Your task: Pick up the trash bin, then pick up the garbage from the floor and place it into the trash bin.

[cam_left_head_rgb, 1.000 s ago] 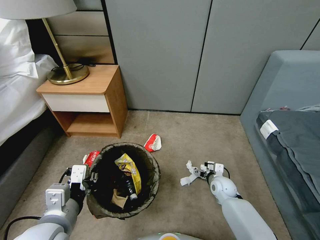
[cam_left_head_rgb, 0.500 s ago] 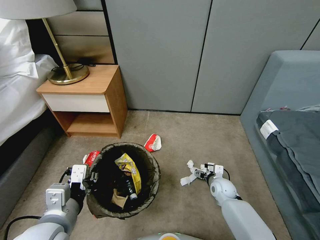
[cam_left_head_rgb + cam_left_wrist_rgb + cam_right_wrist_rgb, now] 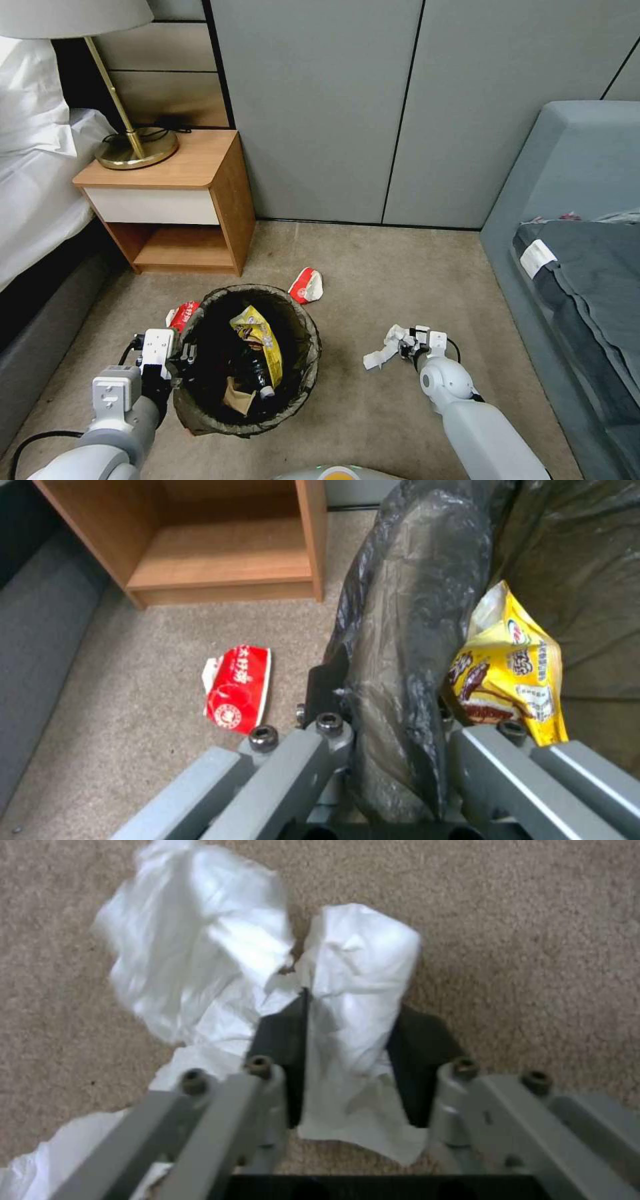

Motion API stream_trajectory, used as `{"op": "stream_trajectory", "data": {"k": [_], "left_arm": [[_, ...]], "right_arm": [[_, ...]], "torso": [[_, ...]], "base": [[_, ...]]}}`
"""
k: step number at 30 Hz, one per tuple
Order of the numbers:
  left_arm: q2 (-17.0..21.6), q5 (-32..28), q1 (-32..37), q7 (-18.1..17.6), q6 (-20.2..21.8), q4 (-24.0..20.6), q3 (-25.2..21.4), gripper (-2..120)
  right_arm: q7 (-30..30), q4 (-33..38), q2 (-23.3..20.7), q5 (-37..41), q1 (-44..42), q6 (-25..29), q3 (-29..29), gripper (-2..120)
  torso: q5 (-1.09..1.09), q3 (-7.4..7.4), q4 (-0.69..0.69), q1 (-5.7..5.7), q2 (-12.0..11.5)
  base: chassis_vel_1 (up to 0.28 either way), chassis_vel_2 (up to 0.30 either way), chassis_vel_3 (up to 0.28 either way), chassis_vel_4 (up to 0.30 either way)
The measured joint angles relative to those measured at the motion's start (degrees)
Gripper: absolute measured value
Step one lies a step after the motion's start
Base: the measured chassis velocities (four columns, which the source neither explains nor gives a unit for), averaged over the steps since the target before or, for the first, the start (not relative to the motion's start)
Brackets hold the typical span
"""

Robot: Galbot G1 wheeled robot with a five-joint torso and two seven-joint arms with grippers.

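Head view: we see the round dark plastic trash bin with dark bag liner [image 3: 248, 360] held at its left rim by the left gripper [image 3: 175, 360]. Inside lie a yellow snack wrapper [image 3: 261, 340], a bottle with a white cap [image 3: 259, 381] and a crumpled brown paper bag [image 3: 237, 400], so we judge the task well advanced. To the right, the right gripper [image 3: 403, 345] pinches the crumpled white tissue [image 3: 385, 348] above the beige short-pile carpet floor [image 3: 373, 280]. Two red-and-white snack wrappers remain down: one beyond the bin [image 3: 307, 285], one at its far left [image 3: 183, 315].

Left wrist view: the fingers [image 3: 327, 680] clamp the liner-covered bin wall [image 3: 400, 645]. The red wrapper [image 3: 237, 687] bears white characters and a round emblem, too small for us to read; the yellow wrapper [image 3: 513, 665] shows a small logo and fine print, likewise unreadable.

Right wrist view: the dark pads [image 3: 283, 1040] press the tissue [image 3: 353, 1005] between them; no writing appears.
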Motion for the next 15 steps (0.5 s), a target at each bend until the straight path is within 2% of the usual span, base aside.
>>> {"op": "stream_trajectory", "data": {"k": [2, 3, 5, 15], "left_arm": [[0.13, 0.00, 0.00, 0.02, -0.02, 0.00, 0.00, 3], [0.13, 0.00, 0.00, 0.02, -0.02, 0.00, 0.00, 3], [0.30, 0.00, 0.12, 0.02, -0.04, 0.00, -0.03, 3], [0.59, -0.10, 0.25, 0.07, -0.05, 0.00, 0.03, 3]], "right_arm": [[0.05, 0.26, -0.08, -0.15, -0.13, 0.41, -0.01, 13], [0.05, 0.26, -0.08, -0.15, -0.13, 0.41, -0.01, 13], [0.26, 0.25, -0.08, -0.37, -0.14, 1.02, 0.05, 5], [0.17, 5.27, -0.44, -0.89, -1.40, 2.21, 3.35, 0]], "torso": [[0.00, 0.00, 0.00, 0.00, 0.00], [0.00, 0.00, 0.00, 0.00, 0.00], [0.00, 0.00, 0.00, 0.00, 0.00], [0.01, 0.00, 0.00, 0.00, 0.00]], "base": [[0.000, 0.000, 0.000, 0.000], [0.000, 0.000, 0.000, 0.000], [0.000, 0.000, 0.000, 0.000], [0.000, 0.000, 0.000, 0.000]]}}
